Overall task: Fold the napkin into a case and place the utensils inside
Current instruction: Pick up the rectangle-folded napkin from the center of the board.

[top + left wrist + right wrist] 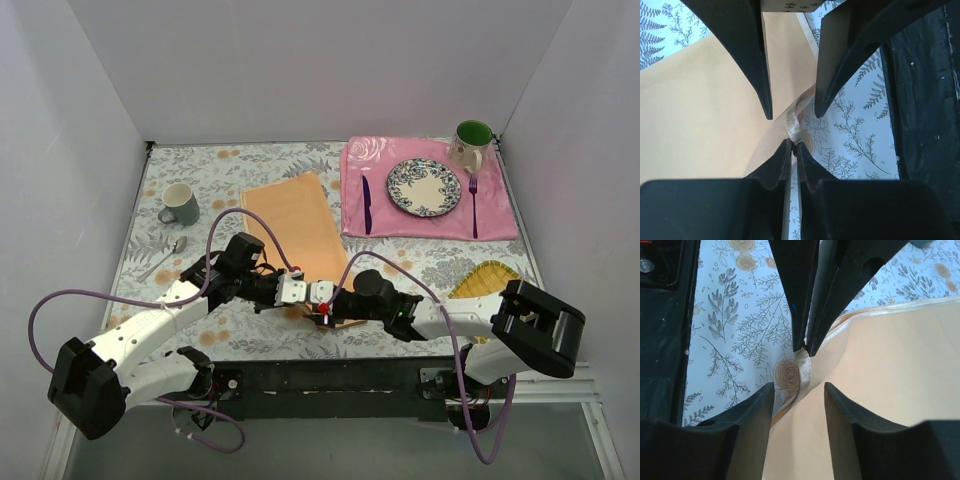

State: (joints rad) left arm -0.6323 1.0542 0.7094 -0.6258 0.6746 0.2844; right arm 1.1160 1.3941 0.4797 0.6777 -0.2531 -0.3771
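Observation:
The peach-orange napkin (295, 225) lies folded in a long strip on the floral table, its near corner lifted. My left gripper (298, 291) is shut on that corner's shiny hem (792, 125); the tips (794, 145) pinch it. My right gripper (322, 296) faces it, open, its fingers (765, 400) standing either side of the same hem (802, 367) without touching. In the right wrist view the left gripper (805, 347) hangs above and the napkin (890, 365) spreads to the right. The dark purple knife (366, 205) and purple fork (473, 205) lie on the pink placemat.
A patterned plate (424, 187) sits between knife and fork on the pink placemat (400, 225), a green-lined mug (472, 143) behind it. A grey mug (180, 203) and a spoon (165, 258) are at left. A yellow woven mat (482, 280) lies near the right arm. The black table edge (925, 125) is close.

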